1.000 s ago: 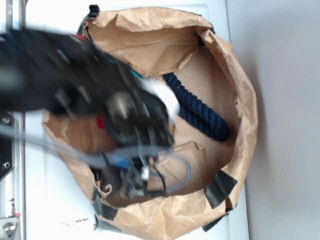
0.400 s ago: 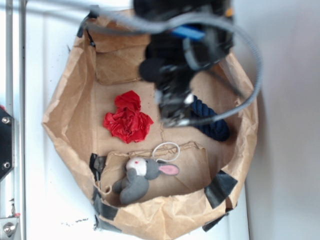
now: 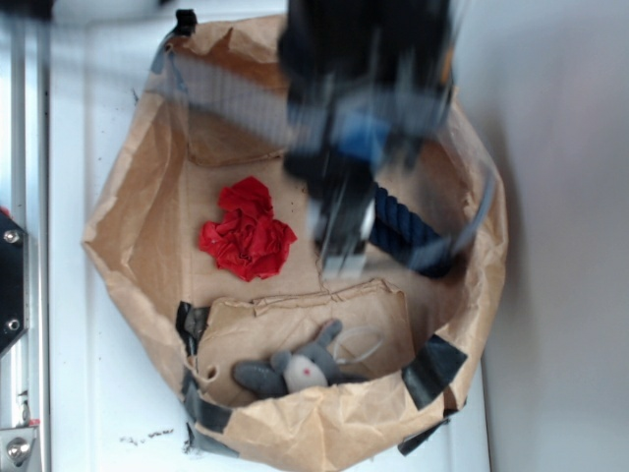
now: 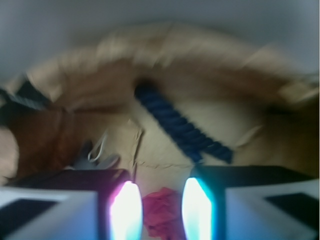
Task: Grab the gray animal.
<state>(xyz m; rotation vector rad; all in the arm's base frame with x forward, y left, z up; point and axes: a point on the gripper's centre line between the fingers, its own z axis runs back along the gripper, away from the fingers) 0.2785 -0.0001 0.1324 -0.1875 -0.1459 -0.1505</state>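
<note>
Gray animal (image 3: 300, 371) lies at near wall; gripper (image 3: 341, 258), released and empty, must travel nearward, descend centred over torso.

no readable txt, labels, brands or nos. anywhere in either view; both too blurry.

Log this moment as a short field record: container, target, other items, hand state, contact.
container: crumpled brown paper bag with black tape patches, lying open on a white surface
target: gray animal, lying at the bag's near edge, pale face showing
other items: red cloth wad mid-bag; dark blue rope toward the far side
hand: hand blurred by motion, fingers apart, nothing between them
contact: none; the hand is above the middle of the bag, apart from the gray animal
</note>
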